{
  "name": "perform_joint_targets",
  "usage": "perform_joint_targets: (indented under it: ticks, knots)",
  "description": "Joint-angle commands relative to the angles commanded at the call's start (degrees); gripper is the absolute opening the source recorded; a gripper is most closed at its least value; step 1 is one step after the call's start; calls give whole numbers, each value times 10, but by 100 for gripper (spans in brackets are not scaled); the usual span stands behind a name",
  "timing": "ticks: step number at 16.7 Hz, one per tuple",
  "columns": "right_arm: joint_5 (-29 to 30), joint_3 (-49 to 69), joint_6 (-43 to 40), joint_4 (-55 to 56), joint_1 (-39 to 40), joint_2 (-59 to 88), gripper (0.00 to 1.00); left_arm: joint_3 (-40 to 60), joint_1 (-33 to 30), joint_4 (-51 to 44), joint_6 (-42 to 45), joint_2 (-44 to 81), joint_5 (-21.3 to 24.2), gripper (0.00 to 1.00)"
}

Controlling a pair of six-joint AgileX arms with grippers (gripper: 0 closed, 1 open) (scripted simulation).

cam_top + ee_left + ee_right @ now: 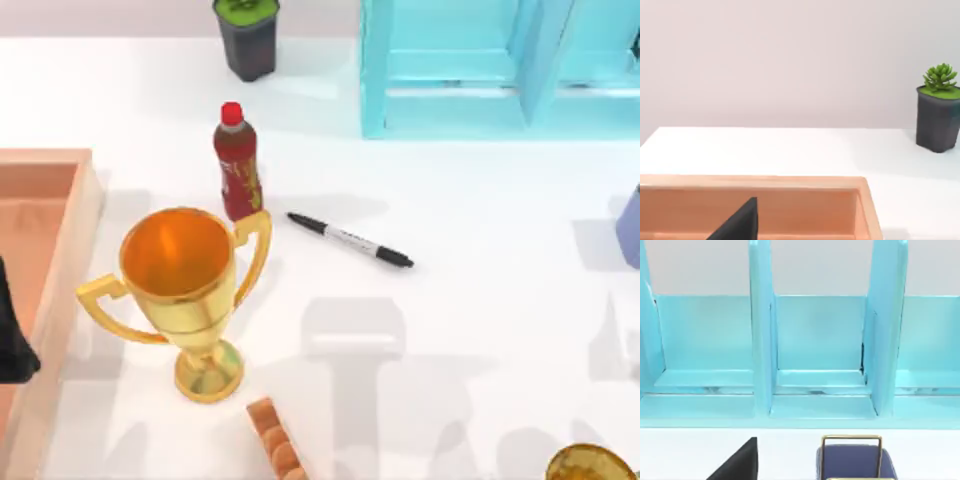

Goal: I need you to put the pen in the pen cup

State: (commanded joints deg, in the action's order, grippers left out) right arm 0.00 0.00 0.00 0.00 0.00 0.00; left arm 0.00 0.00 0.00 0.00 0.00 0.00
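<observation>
White tabletop [470, 200] under a plain pale wall, seen from above with both arms drawn back to its edges. Pen [350, 240] lying flat near the middle, slanted from upper left to lower right, touched by nothing; just right of the bottle [237, 165] and the near handle of the gold trophy [185, 290], apart from both. Pen cup [630, 225] showing as a pale blue sliver at the right edge, well apart from the pen, with bare tabletop between them. Behind: dark grey plant pot [246, 35] at the rear left, cyan rack [480, 70] at the rear right. Wooden tray [60, 230] at the left edge, with a dark part of the left arm [12, 335] over it; left tool [740, 222] seen as a dark wedge above the same tray, far from the pen, apparently parked. Right tool [740, 462] likewise a dark wedge, facing the rack, with a blue, gold-framed object [852, 460] close below it, identity unclear. Released or clenched: cannot tell for either tool, though neither carrying the pen.

Progress, as judged: nothing of the task done yet. Left to do: reach to the pen, grasp across its slim barrel, lift, carry to the right edge, turn upright over the pen cup, release inside. Right arm likely the better placed, given the cup's side
</observation>
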Motion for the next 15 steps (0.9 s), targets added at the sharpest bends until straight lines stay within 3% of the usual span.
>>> perform_joint_targets:
  ticks: [7,11,15]
  knots:
    - [11,79,-21,-80,27,84,100,0,0,0,0,0,0,100]
    - [34,245,-53,-216,68,256,100,0,0,0,0,0,0,100]
    - [57,490,-92,-366,117,493,100,0,0,0,0,0,0,100]
